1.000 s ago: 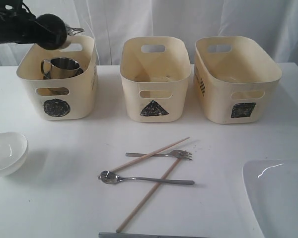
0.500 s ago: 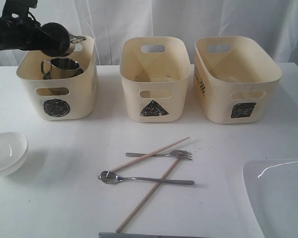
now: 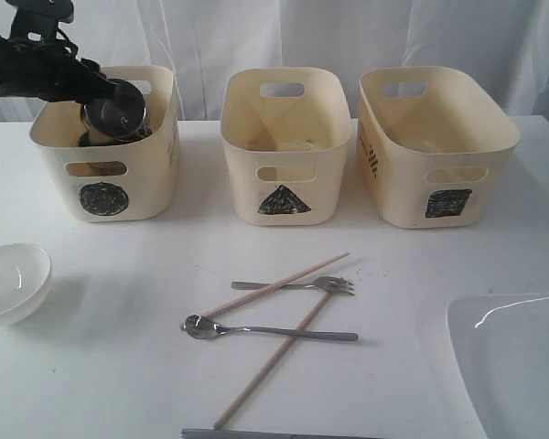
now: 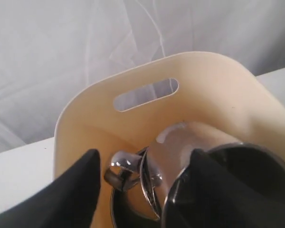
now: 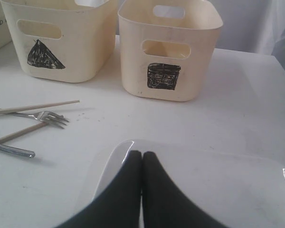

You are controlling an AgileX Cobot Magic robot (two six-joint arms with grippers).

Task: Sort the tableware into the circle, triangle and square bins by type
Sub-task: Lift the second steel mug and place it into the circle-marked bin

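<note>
My left gripper (image 3: 96,87) hangs over the circle bin (image 3: 50,137), its fingers spread wide. One steel mug (image 3: 115,108) lies tilted inside the bin, resting on the second mug (image 4: 128,209), which is mostly hidden under it. In the left wrist view the tilted mug (image 4: 180,147) sits between the fingers of the left gripper (image 4: 145,153), with a gap on the side of the left finger (image 4: 80,185). My right gripper (image 5: 141,153) is shut, hovering over the large white plate (image 5: 218,185). The white bowl (image 3: 9,279), fork (image 3: 297,285), spoon (image 3: 256,329) and two chopsticks (image 3: 265,366) lie on the table.
The triangle bin (image 3: 284,155) and the square bin (image 3: 439,174) stand in a row to the right of the circle bin. The plate (image 3: 522,366) fills the front right corner. A white curtain hangs behind the bins. A grey strip (image 3: 256,433) lies at the front edge.
The left arm has come down into the circle bin. The mug it carried now lies lower, tilted on top of the other mug. Everything on the table has stayed put.
</note>
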